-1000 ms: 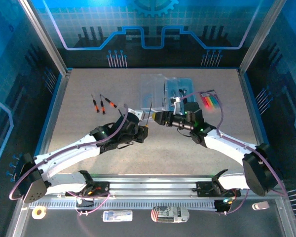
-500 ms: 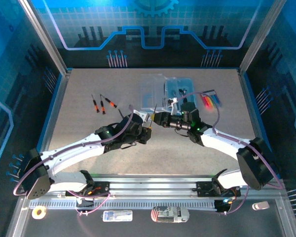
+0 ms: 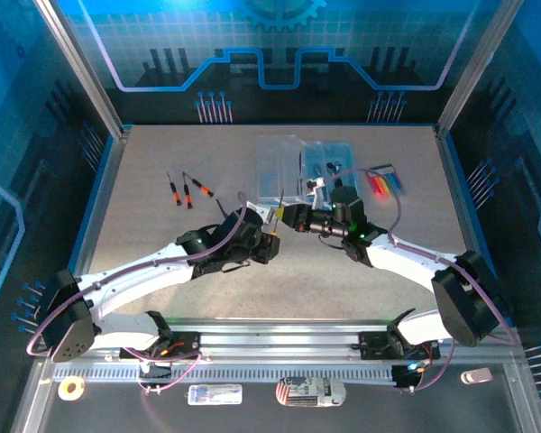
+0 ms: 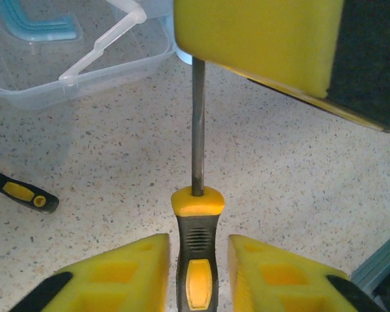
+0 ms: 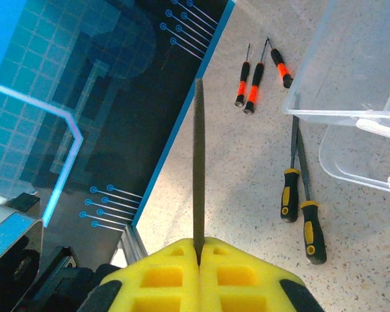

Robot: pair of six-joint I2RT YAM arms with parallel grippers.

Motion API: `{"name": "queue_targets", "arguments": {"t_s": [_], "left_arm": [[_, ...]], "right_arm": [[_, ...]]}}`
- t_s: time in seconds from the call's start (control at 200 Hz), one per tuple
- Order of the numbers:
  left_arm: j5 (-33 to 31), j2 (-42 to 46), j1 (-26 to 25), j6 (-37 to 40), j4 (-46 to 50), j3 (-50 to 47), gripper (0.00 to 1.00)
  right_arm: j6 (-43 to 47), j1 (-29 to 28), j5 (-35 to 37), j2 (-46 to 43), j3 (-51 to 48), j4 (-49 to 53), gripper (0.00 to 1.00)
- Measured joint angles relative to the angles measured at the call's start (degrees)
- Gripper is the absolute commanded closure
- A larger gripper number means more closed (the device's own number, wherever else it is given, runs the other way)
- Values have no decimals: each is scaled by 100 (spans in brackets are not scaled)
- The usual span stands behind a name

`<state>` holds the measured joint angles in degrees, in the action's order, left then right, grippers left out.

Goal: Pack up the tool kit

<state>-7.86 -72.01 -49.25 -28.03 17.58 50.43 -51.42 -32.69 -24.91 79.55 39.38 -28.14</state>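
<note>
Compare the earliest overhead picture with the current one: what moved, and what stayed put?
The left end effector moved right toward the right end effector, which edged left; only the right one now pinches the yellow-and-black-handled file. The three small orange-handled screwdrivers and the clear plastic case stayed put.

Yellow right pincer [image 5: 199, 250] at the bottom, its pads pressed together on a thin grey file blade [image 5: 198, 162] pointing straight up; behind it, the speckled tabletop [image 5: 247, 162]; three small orange-and-black screwdrivers [image 5: 253, 81] lie close together near the blue wall; two yellow-and-black handled tools [image 5: 302, 211] lie side by side, shafts reaching under the clear plastic case [image 5: 351, 97] at right.
</note>
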Motion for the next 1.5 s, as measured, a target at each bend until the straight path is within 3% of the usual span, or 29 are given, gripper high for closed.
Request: {"name": "queue_targets", "arguments": {"t_s": [0.295,0.41,0.595,1.041,1.501], "left_arm": [[-140,2,0,149,57,7,54],[-179,90,0,153,83,-2,43],[-656,745,0,201,162,-315,1],[-2321,1851,249,-708,487,-1550,1],[-2538,1613,758,-1003,306,-1932,1]], "right_arm": [[87,0,120,0,0,33,98],[197,22,175,0,17,184,98],[533,201,227,-203,83,739,98],[1191,1082,205,-874,249,1827,98],[1663,2170,50,-671,767,2326,98]]}}
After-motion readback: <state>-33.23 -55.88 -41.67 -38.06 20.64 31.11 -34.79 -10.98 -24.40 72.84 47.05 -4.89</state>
